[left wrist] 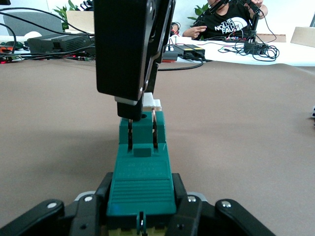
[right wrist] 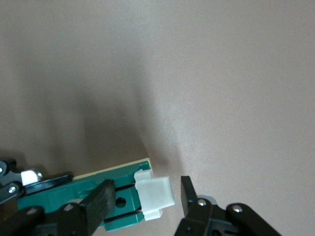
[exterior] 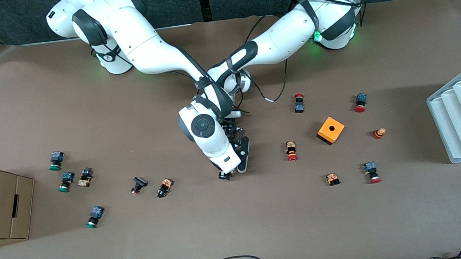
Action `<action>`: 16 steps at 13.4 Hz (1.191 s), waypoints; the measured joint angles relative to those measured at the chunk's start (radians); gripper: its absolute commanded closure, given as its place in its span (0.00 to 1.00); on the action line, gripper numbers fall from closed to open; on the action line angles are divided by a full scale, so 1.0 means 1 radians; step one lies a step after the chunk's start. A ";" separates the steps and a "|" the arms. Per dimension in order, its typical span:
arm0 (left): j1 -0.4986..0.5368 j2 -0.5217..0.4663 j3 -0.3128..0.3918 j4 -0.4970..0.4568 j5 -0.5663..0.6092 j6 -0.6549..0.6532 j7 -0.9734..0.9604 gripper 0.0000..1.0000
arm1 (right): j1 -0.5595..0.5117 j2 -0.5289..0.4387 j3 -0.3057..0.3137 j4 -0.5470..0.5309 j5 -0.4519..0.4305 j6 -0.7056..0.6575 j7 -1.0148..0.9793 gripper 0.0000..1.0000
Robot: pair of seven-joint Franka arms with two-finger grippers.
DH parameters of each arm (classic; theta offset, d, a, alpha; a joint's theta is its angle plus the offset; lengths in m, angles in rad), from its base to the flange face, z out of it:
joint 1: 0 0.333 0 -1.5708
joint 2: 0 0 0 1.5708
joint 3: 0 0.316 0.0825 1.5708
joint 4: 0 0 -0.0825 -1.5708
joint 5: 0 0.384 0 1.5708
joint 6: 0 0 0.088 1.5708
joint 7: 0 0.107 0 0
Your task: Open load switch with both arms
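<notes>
Left hand (left wrist: 141,216) grips the load switch (left wrist: 141,162); right hand (right wrist: 147,196) straddles its white end, fingers apart

My two arms cross mid-surface; my left pincer (left wrist: 141,216) is clamped tight, my right pincer (right wrist: 147,196) hangs beside it, fingers (right wrist: 101,199) parted
</notes>
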 measured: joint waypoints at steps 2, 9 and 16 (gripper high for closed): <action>0.000 0.000 0.000 0.000 0.000 0.000 0.000 0.49 | 0.000 0.000 0.000 0.000 0.000 -0.002 0.000 0.43; 0.000 0.000 0.000 0.000 0.000 0.000 0.000 0.49 | 0.000 0.001 -0.004 -0.001 0.000 -0.006 0.003 0.59; 0.000 0.000 0.000 0.000 0.000 0.000 0.000 0.49 | 0.000 0.000 -0.010 0.001 0.000 -0.003 0.009 0.63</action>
